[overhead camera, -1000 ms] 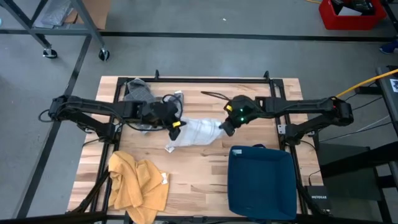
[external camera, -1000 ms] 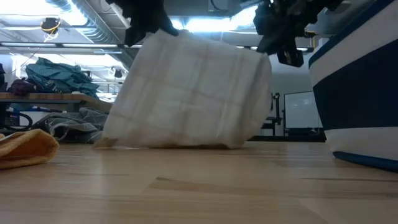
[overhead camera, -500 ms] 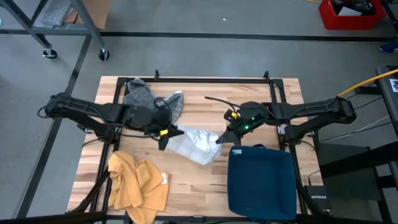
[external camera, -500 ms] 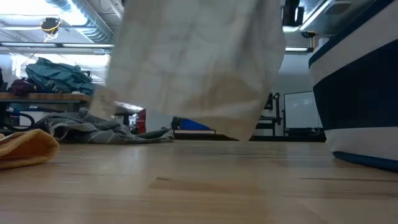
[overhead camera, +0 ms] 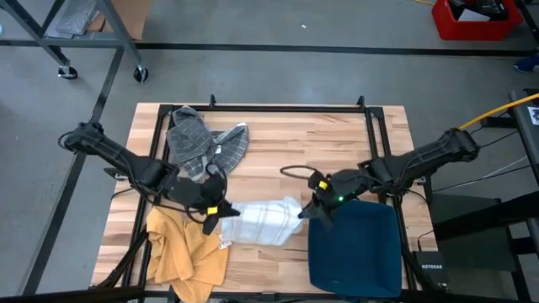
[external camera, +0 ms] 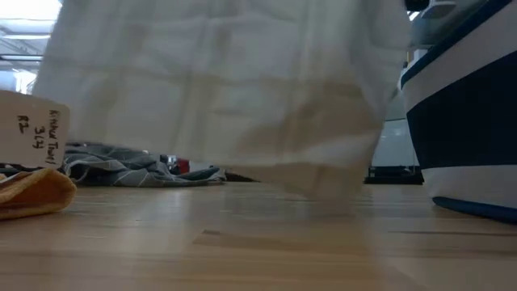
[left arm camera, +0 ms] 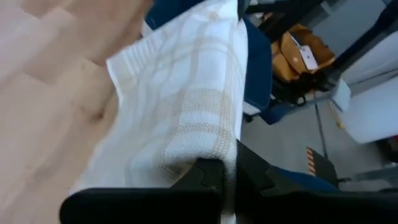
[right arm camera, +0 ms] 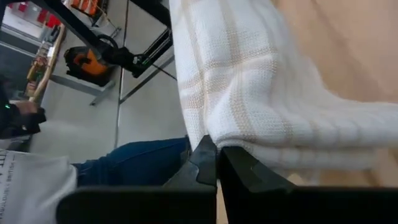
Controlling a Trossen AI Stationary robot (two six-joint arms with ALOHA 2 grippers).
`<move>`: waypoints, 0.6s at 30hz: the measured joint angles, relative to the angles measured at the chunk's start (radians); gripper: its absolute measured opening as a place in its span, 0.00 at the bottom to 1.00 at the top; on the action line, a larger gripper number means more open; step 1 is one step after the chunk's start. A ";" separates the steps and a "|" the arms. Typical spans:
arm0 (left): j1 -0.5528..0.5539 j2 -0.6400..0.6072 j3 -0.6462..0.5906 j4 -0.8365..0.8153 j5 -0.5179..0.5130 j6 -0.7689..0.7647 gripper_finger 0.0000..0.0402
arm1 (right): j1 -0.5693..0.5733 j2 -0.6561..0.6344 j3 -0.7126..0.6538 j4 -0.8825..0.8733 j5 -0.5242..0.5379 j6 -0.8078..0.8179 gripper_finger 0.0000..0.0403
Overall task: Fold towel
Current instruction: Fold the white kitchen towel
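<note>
High view shows the white checked towel [overhead camera: 263, 221] strung between both grippers near the front of the table [overhead camera: 337, 143], its span sagging toward the wood; the left gripper [overhead camera: 221, 213] is clamped on one end beside the yellow cloth [overhead camera: 181, 248], and the right gripper [overhead camera: 310, 210] is clamped on the other end just beside the blue bin [overhead camera: 354, 248]; each wrist view shows dark fingers pinched tight on a bunched edge of the weave. By my reading the fold is in its early-to-middle part: the towel is gathered and carried, not yet laid flat, and no clean crease is visible, so spreading, doubling over and squaring the edges remain. Low view has the towel hanging close to the camera, its lower hem at or just above the tabletop; I cannot tell whether it touches. Open wood lies behind the towel toward the table's middle; the grey cloth [overhead camera: 202, 143] takes the far-left part; the bin and yellow cloth crowd both sides, and the front edge is near, so laying it down seems to suit the middle better.
</note>
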 joint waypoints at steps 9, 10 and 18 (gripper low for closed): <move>-0.065 0.035 0.000 0.153 0.008 -0.049 0.00 | 0.077 0.021 -0.001 0.264 -0.095 0.086 0.01; -0.067 0.034 0.000 0.172 0.009 -0.052 0.00 | 0.081 0.021 -0.001 0.271 -0.096 0.100 0.01; -0.029 0.031 0.000 0.130 0.009 -0.020 0.00 | 0.040 0.025 0.002 0.095 -0.003 0.074 0.01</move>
